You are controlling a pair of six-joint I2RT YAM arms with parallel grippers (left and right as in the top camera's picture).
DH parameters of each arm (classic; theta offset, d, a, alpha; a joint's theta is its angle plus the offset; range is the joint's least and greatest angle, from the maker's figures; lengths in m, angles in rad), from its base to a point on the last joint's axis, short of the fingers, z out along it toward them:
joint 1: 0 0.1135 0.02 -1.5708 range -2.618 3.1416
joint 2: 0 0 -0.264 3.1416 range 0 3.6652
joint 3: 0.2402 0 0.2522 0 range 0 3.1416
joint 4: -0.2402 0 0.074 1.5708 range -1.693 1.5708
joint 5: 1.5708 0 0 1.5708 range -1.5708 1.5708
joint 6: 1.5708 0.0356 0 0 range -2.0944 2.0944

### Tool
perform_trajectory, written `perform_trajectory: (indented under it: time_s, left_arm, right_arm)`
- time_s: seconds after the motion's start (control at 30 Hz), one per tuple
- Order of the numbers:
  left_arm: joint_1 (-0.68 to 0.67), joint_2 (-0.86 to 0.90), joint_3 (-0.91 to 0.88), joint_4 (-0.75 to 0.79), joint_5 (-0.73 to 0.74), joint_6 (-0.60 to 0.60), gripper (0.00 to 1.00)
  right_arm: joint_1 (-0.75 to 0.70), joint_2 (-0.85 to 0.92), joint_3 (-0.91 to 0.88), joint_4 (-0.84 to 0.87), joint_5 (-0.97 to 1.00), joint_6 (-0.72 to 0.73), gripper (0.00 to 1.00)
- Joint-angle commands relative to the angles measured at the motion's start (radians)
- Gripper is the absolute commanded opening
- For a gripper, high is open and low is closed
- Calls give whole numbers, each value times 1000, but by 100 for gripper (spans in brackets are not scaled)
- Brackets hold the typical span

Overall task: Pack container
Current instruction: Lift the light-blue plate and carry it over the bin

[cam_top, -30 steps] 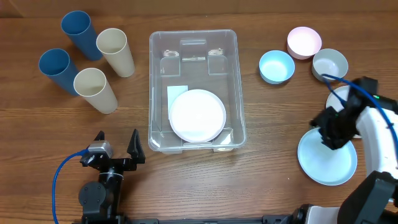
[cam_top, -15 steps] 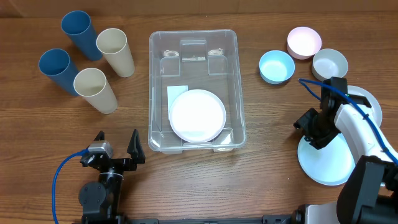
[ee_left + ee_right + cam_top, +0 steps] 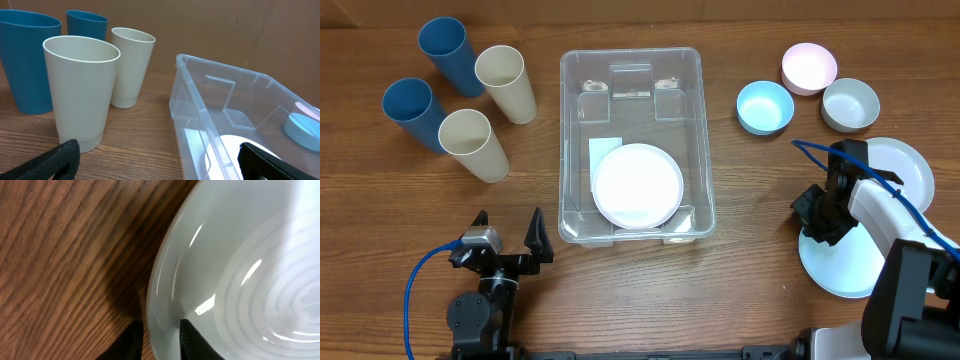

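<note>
The clear container [image 3: 565,130] stands mid-table with a white plate [image 3: 638,185] lying on its base; it also shows in the left wrist view [image 3: 200,105]. My right gripper [image 3: 817,225] is at the left rim of a light blue plate [image 3: 845,268] on the table at the right. In the right wrist view its fingers [image 3: 162,340] straddle that plate's rim [image 3: 240,270] and are closing on it. My left gripper [image 3: 507,232] is open and empty near the front edge, left of the container; its fingers [image 3: 160,165] show wide apart.
Two blue cups [image 3: 445,50] and two cream cups [image 3: 470,142] stand at the back left. A blue bowl [image 3: 764,106], a pink bowl [image 3: 808,67] and a grey bowl [image 3: 850,103] sit at the back right. Another white plate [image 3: 905,165] lies behind the right arm.
My right gripper has moved left from over the light blue plate to its left rim and is closing on it. The left arm has not moved.
</note>
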Motion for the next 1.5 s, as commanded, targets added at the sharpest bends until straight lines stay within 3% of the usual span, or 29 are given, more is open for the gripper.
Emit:
perform_trajectory:
  time_s: [0.0,0.13,0.47,0.7,1.03,1.17,1.47]
  left_arm:
    - [6,-4,-3,-3,-8,-13,100]
    - [6,-4,-3,-3,-8,-13,100]
    - [6,-4,-3,-3,-8,-13,100]
    - [6,-4,-3,-3,-8,-13,100]
    - [6,-4,-3,-3,-8,-13,100]
    - [6,-4,-3,-3,-7,-13,100]
    - [6,-4,-3,-3,-8,-13,100]
  right_arm:
    - [5,6,-6,6,23,-2,21]
    - [5,6,-6,6,23,-2,4]
    - [5,5,59,-47,-50,-10,4]
    - [11,3,328,-257,-59,-72,4]
    - [133,3,692,-467,-47,-167,4]
    - [259,3,814,-524,-41,-315,4]
    - [734,3,912,-565,218,-370,4]
